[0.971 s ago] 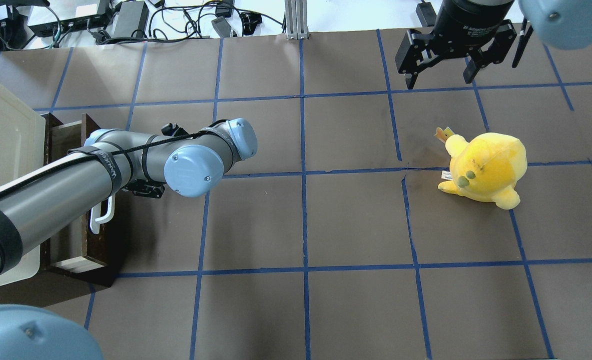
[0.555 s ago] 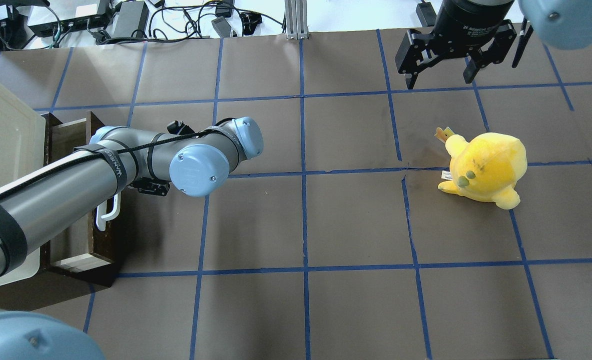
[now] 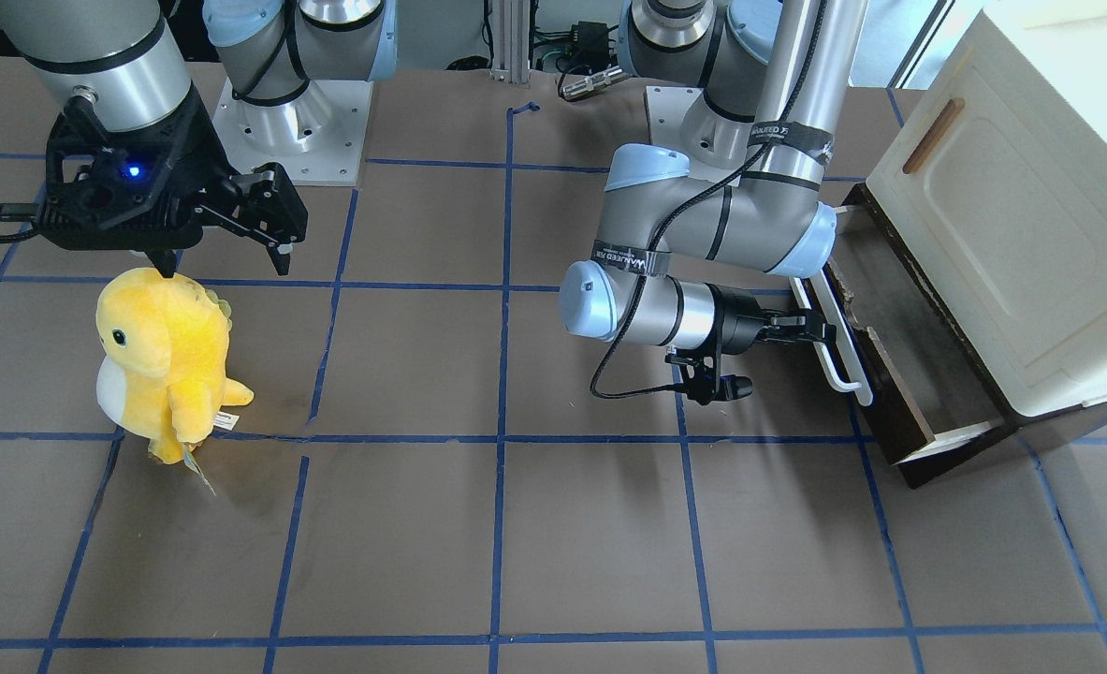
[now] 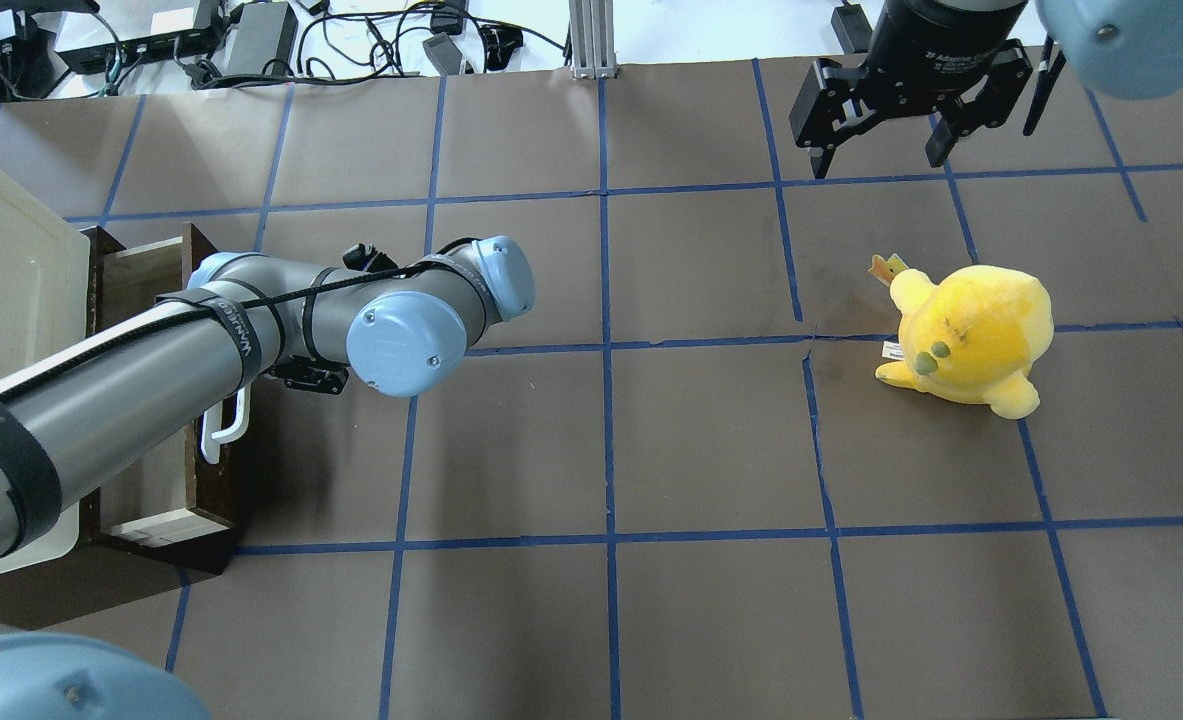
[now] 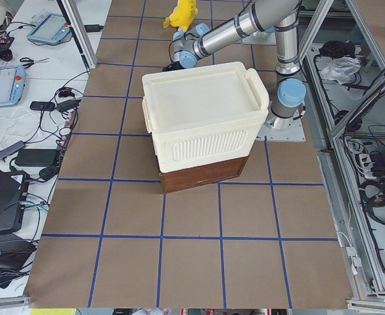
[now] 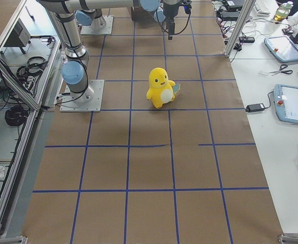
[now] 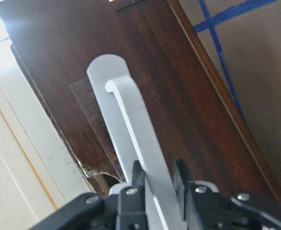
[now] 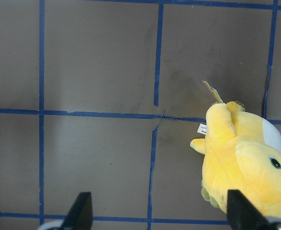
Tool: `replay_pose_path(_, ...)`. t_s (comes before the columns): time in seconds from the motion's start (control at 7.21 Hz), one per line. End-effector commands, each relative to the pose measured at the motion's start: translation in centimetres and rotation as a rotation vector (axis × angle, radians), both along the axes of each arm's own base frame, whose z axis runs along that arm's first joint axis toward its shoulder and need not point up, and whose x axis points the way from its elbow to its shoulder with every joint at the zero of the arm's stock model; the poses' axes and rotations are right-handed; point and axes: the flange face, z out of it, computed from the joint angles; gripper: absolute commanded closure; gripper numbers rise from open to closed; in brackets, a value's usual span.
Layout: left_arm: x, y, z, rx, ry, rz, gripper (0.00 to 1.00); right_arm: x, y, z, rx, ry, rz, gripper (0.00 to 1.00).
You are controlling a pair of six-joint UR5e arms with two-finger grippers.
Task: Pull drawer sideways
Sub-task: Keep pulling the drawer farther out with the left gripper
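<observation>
Risk: handle [image 7: 126,115] could slip from the left gripper [image 7: 158,167] if the pull skews; cabinet [image 3: 1012,234] may skid along
Left arm: wrist level, pointing at the drawer [image 3: 895,318] front, elbow bent
Left gripper: clamped on handle
Drawer: overhead 9 o'clock, partly out under cabinet
Right gripper [image 4: 878,160]: spread, empty, 1 o'clock, above toy [image 4: 971,335]

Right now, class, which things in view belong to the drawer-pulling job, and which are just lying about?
Job in hand: drawer; white bar handle; left gripper, shut on that handle.
Lying about: yellow plush toy; right gripper, open and holding nothing.
</observation>
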Motion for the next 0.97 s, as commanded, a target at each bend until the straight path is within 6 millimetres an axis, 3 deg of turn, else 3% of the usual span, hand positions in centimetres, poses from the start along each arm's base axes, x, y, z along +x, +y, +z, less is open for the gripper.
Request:
replay_pose_path(0.0,-0.68,-0.04,0.16,-0.005,0.004,-0.010,1.00,0.00,0.00,0.00,0.000,0.000,-0.001,0.00)
replay_pose_path(0.83,-1.49,0.08,0.32,-0.009,0.006,-0.025,1.00,0.00,0.00,0.00,0.000,0.000,-0.001,0.00)
